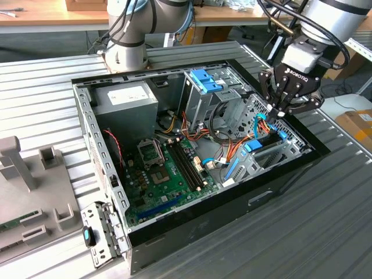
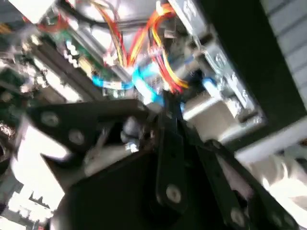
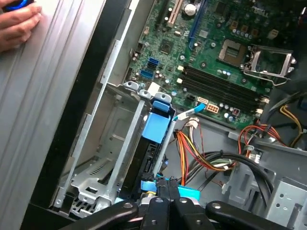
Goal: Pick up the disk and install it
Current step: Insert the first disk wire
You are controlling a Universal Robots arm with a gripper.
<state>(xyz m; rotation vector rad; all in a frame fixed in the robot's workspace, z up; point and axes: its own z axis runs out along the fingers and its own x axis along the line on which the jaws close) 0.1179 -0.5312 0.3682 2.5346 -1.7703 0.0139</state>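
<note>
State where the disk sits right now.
In the exterior view, the disk stands on edge in the drive bay at the case's right end, directly beneath the hand.

Your exterior view looks down obliquely from well back on the whole open computer case (image 1: 192, 157). Both wrist views sit close, looking past the gripper (image 3: 165, 191) into its drive-cage corner.

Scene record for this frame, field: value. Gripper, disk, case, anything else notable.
gripper: down inside the case's drive-bay corner, fingers shut by the blue cable
disk: on edge in the metal bay, blue frame on top, not loose on the table
case: open, lying flat, motherboard exposed
cables: orange and yellow bundle beside the bay
hand: resting on the table outside the case
</note>
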